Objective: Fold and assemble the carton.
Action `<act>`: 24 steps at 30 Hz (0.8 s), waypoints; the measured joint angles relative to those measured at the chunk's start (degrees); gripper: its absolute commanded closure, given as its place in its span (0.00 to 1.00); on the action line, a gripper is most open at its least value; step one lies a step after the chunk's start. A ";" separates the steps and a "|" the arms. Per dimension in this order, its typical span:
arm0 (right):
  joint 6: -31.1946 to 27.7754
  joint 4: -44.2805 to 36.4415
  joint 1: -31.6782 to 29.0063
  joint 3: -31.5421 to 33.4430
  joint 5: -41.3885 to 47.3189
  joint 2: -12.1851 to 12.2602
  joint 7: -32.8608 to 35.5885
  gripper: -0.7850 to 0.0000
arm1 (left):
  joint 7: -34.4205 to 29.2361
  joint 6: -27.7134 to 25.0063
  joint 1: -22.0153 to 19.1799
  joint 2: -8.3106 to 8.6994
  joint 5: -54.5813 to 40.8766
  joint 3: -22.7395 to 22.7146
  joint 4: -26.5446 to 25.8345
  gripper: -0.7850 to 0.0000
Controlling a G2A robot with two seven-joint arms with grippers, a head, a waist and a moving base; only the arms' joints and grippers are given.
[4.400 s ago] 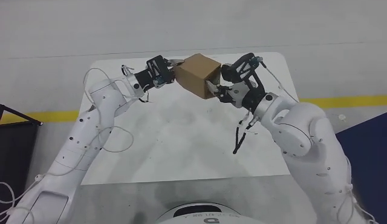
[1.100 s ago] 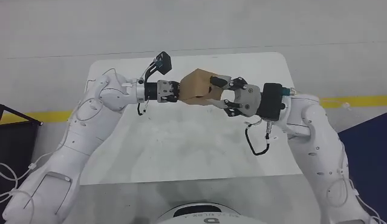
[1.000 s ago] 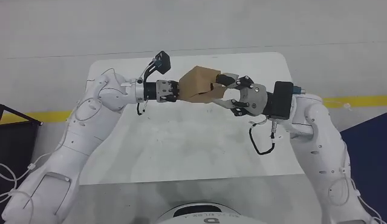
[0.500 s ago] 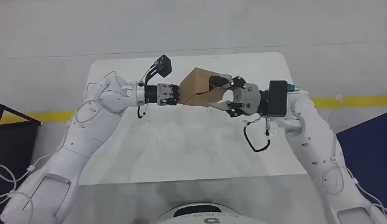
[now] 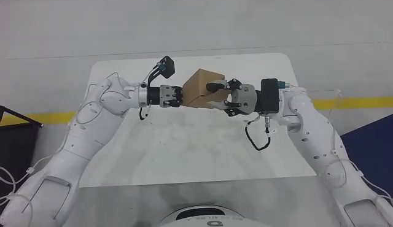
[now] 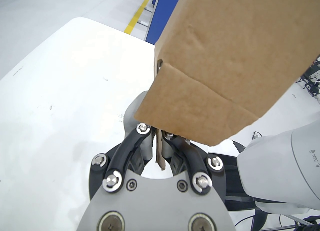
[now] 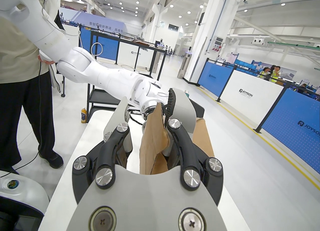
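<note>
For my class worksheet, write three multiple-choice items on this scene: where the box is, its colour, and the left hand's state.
1. Where is the box? A. on the floor B. between the left hand and right hand, over the table C. in a bin
2. Its colour? A. white B. blue C. brown
3. The left hand is: A. shut on the box's flap B. wide open C. gripping a cable
Key: 1 B, both hands meet at it; 2 C, brown cardboard; 3 A, its fingers pinch the flap.
</note>
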 measured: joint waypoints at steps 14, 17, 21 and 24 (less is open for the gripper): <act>0.00 4.42 1.06 -2.87 8.84 1.34 0.40 0.82 | 2.28 -0.81 -0.87 -0.27 0.53 0.96 0.57 1.00; 0.00 5.45 1.46 -3.23 10.12 1.59 0.26 0.78 | 2.58 -0.92 -0.95 -0.28 0.74 1.08 0.67 1.00; 0.00 6.47 1.52 -2.86 11.25 1.90 -0.53 0.76 | 2.79 -1.22 -1.08 -0.25 0.74 1.17 0.82 1.00; 0.00 6.78 1.26 -2.27 11.24 2.26 -1.33 0.77 | 2.78 -1.45 -1.25 -0.22 0.62 1.27 0.94 1.00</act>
